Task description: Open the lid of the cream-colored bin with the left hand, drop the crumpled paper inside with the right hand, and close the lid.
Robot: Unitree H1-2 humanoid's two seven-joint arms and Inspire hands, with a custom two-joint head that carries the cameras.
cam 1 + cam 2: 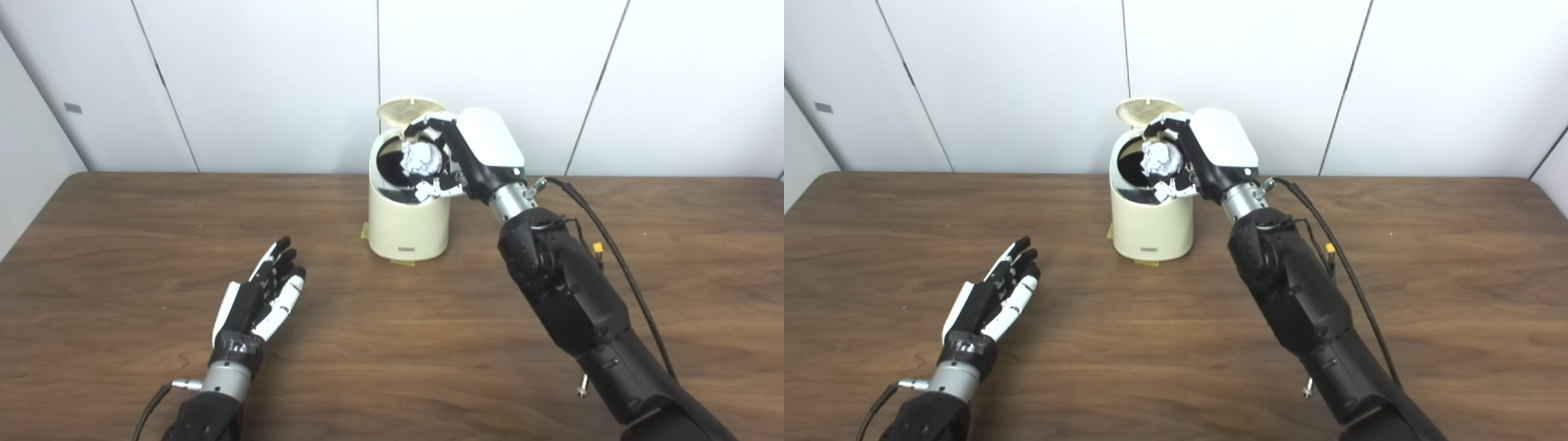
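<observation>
Lid [409, 109] up at far side of cream bin [409, 226], so hole open. Right hand [456, 156] holds paper ball [421, 160] over hole, ready to drop. Left hand [263, 297] near left, fingers apart, holds nothing, waiting.

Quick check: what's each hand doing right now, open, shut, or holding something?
Left hand: open, empty, over the table, away from the bin.
Right hand: opening to let go of the paper, over the bin's opening.

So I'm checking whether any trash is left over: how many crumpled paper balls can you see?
1. The crumpled paper is in the right hand, held over the open cream-colored bin. Any already inside the bin would be hidden.
</observation>
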